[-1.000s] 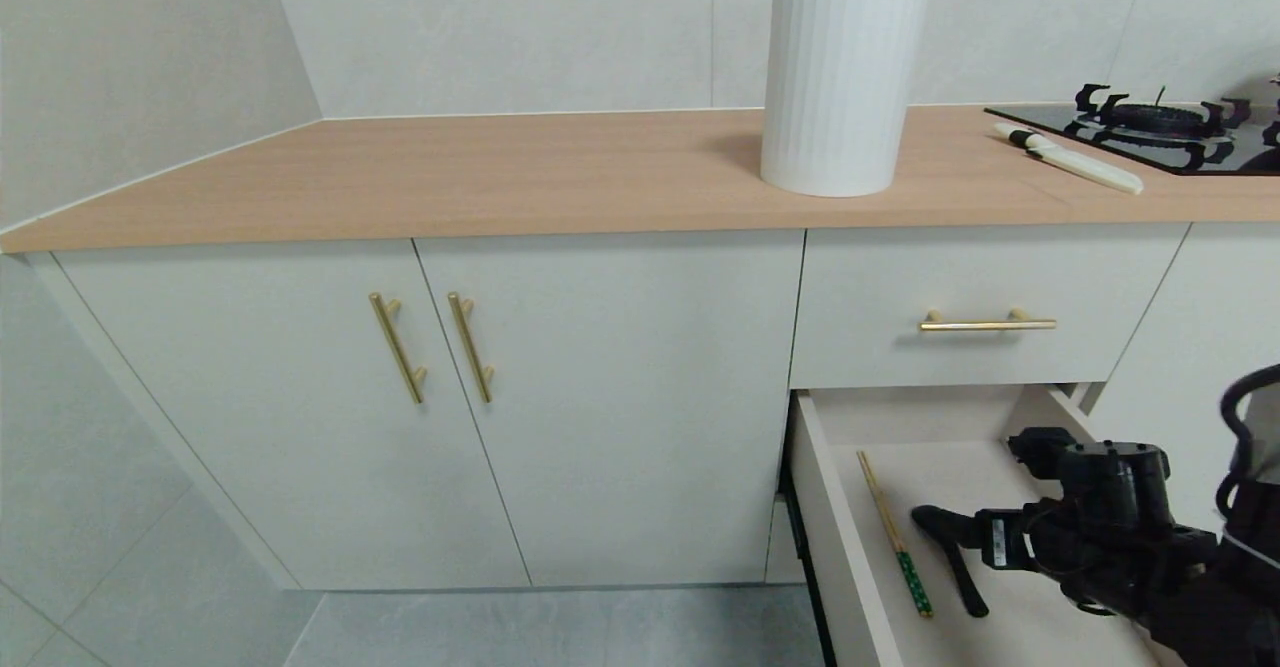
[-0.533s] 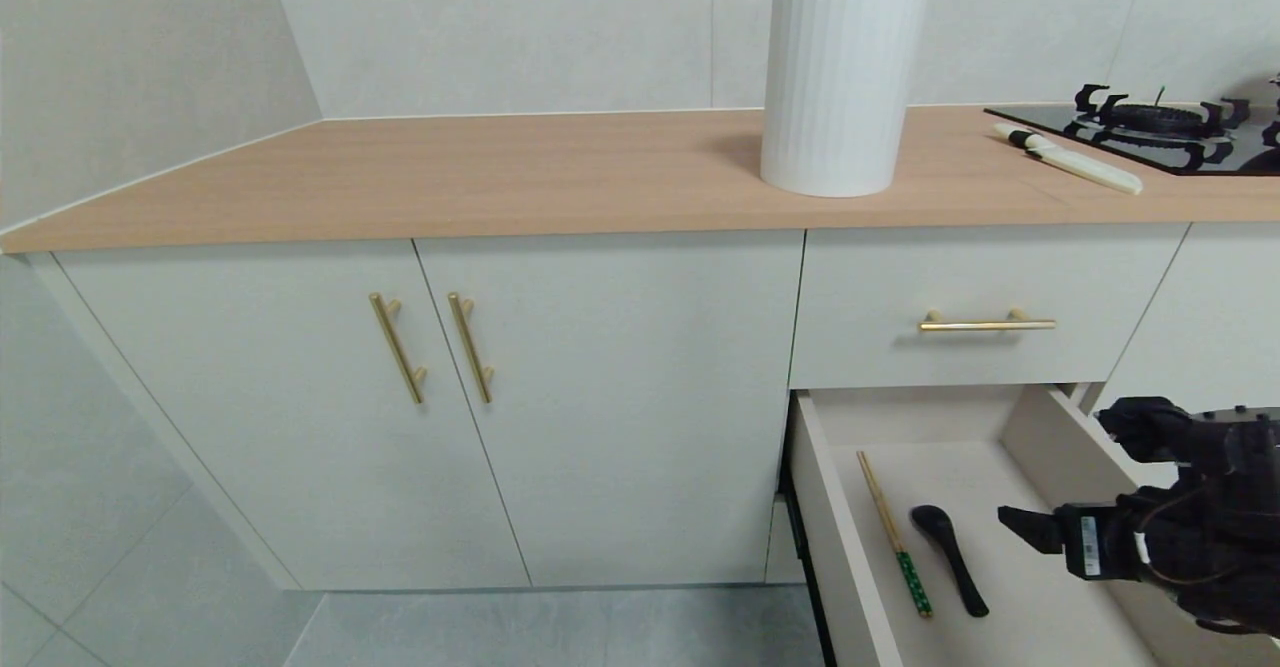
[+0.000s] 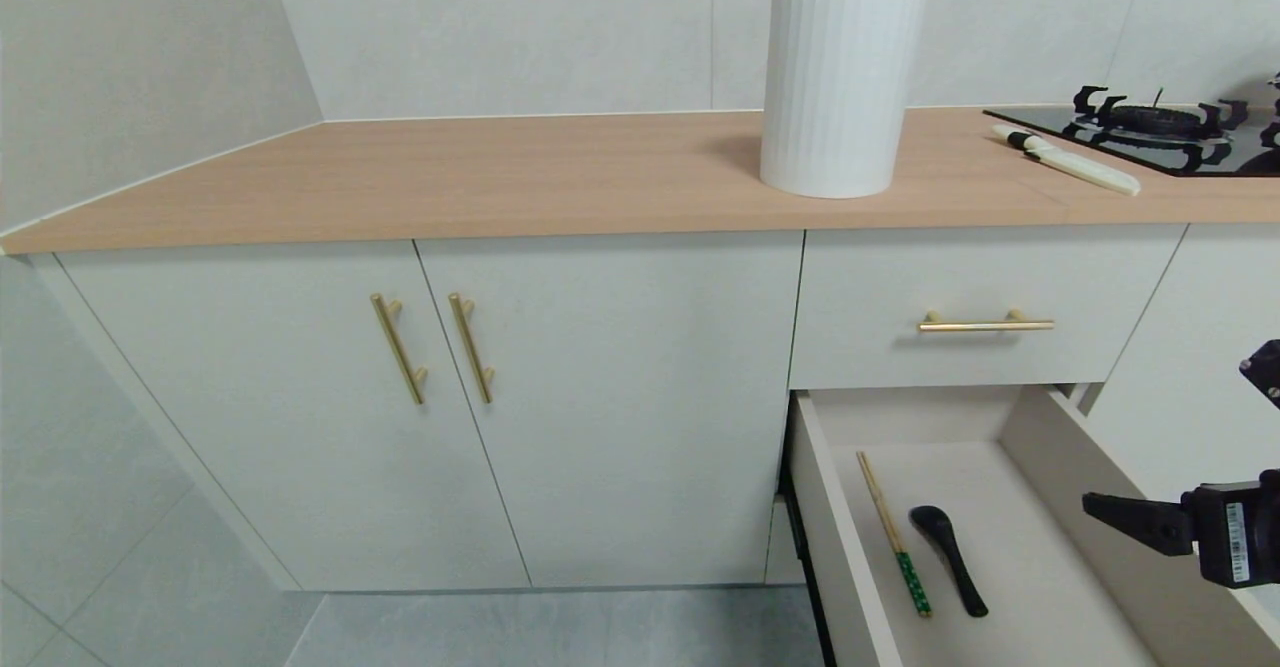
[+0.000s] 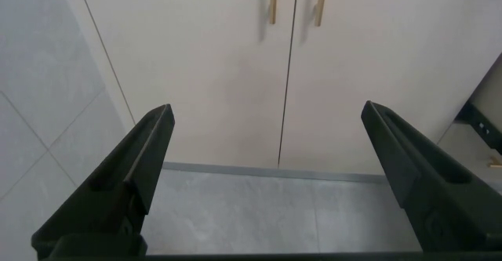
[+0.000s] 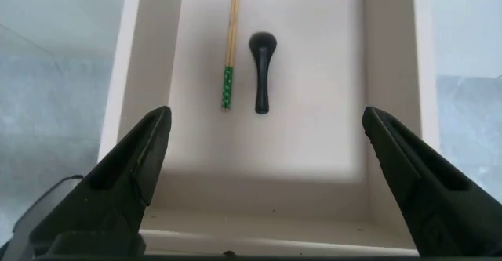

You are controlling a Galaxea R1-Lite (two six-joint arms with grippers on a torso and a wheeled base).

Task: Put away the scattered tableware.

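The black spoon (image 3: 948,559) is lying flat on the floor of the open lower drawer (image 3: 822,487), bowl end pointing toward the back. The right gripper (image 5: 265,135) hangs off to the spoon's right, about over the drawer's right-hand wall, well apart from it and touching nothing. Its fingers are spread wide with nothing between them. From the right wrist view the spoon sits out past the fingertips, roughly centred in the gap.

The spoon itself is all black and a bit glossy, with a rounded bowl and a short handle that gets wider toward the tip. Just beside it on the left is a pair of wooden chopsticks (image 3: 893,532), pale wood with green patterned ends (green ends toward the front of the drawer). They lie close together, almost parallel to the spoon and not touching it.

For writing, there's a little white sticker on the right gripper's body with what looks like a barcode, too small to read. There's nothing legible on the spoon or chopsticks.

The left gripper (image 4: 265,112) is also spread open and empty, facing the cupboard doors (image 4: 345,81) and the grey floor (image 4: 267,206).

Up on the counter (image 3: 500,172) there's a white knife (image 3: 1065,157) near the hob (image 3: 1150,122), plus a tall white ribbed container (image 3: 840,82).
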